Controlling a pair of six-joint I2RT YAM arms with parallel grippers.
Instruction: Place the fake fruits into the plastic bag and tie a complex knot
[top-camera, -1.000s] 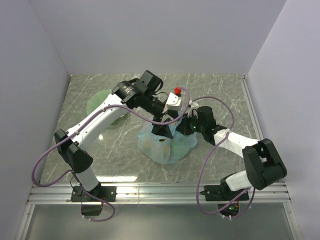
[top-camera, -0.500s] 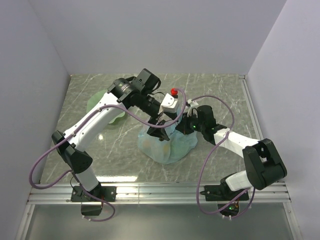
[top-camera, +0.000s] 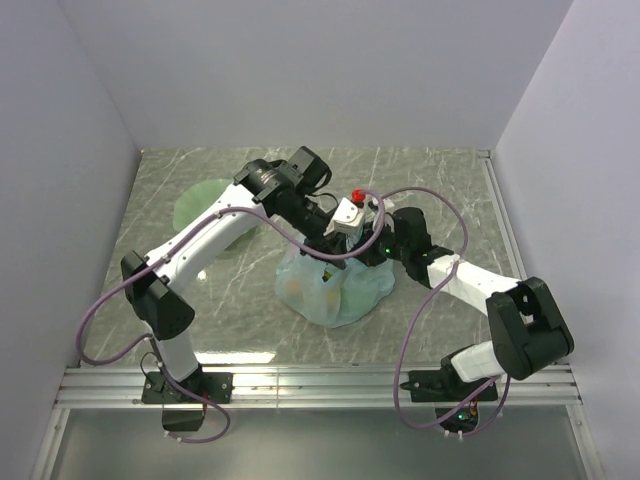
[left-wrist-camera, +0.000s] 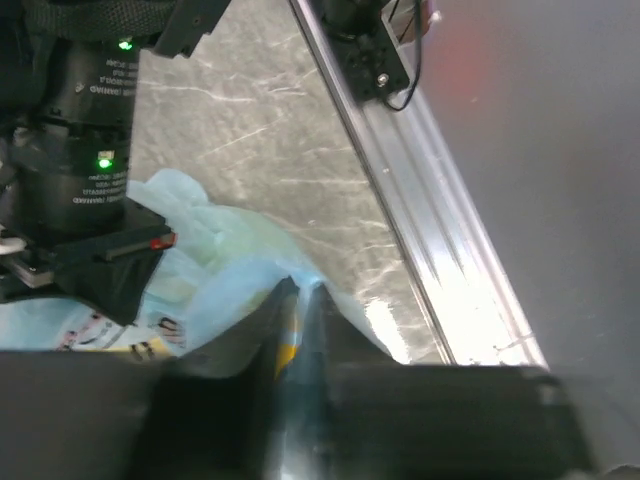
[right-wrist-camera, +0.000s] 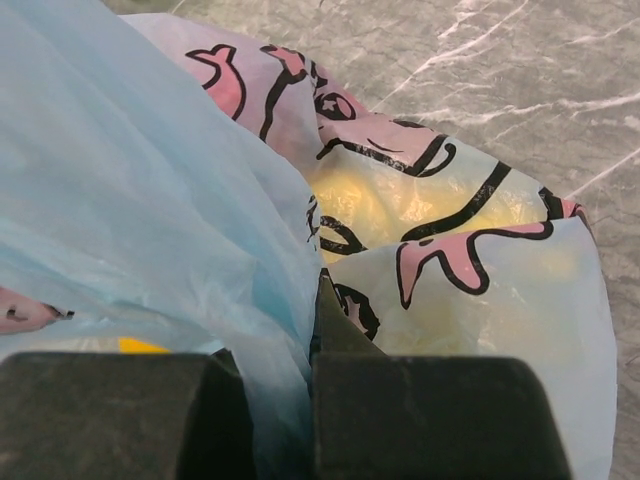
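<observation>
Your left gripper (top-camera: 322, 249) had edged closer to the right gripper (top-camera: 367, 250) above the plastic bag (top-camera: 338, 297) at mid-table. From its wrist, the left jaws seemed pinched on blue film. The right wrist showed jaws clamped on a fold, with the fake fruits (right-wrist-camera: 400, 210) inside, and pulling hard could tear the film.

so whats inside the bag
Through the bag a yellow mass shows, likely fruit. Which fruits are in there, and how many, can't be told: the crinkled film and its pink print cover the rest.
</observation>
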